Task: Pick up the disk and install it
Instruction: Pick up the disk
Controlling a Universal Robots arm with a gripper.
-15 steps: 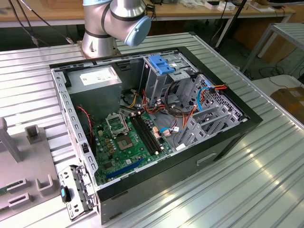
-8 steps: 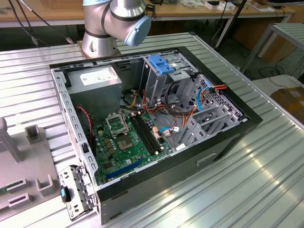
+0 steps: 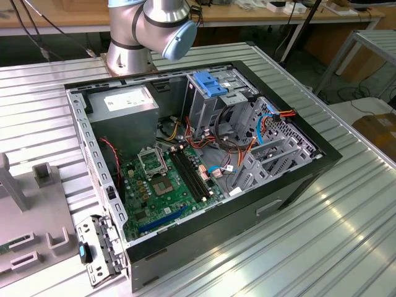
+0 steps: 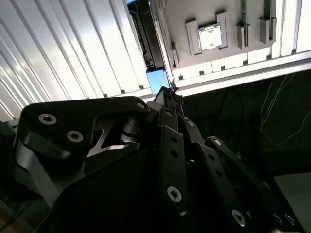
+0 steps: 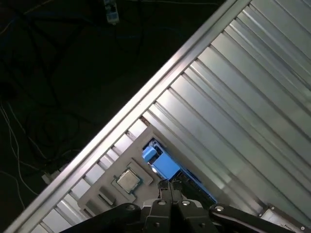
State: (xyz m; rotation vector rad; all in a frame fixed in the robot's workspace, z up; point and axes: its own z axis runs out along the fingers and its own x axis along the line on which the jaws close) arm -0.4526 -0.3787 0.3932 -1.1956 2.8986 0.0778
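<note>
So the gripper [image 5: 171, 187] is pinched shut on nothing, hovering well above the disk [image 5: 163, 165], whose long axis follows the table [image 5: 243, 97] ribs.

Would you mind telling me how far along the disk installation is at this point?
Nothing looks finished: the disk lies at the grey fixture tray, near a processor chip, not in the computer case. In hand: the gripper sits well above the disk's blue end; a grip cannot be confirmed. Left: lifting it and seating it in the case.
</note>
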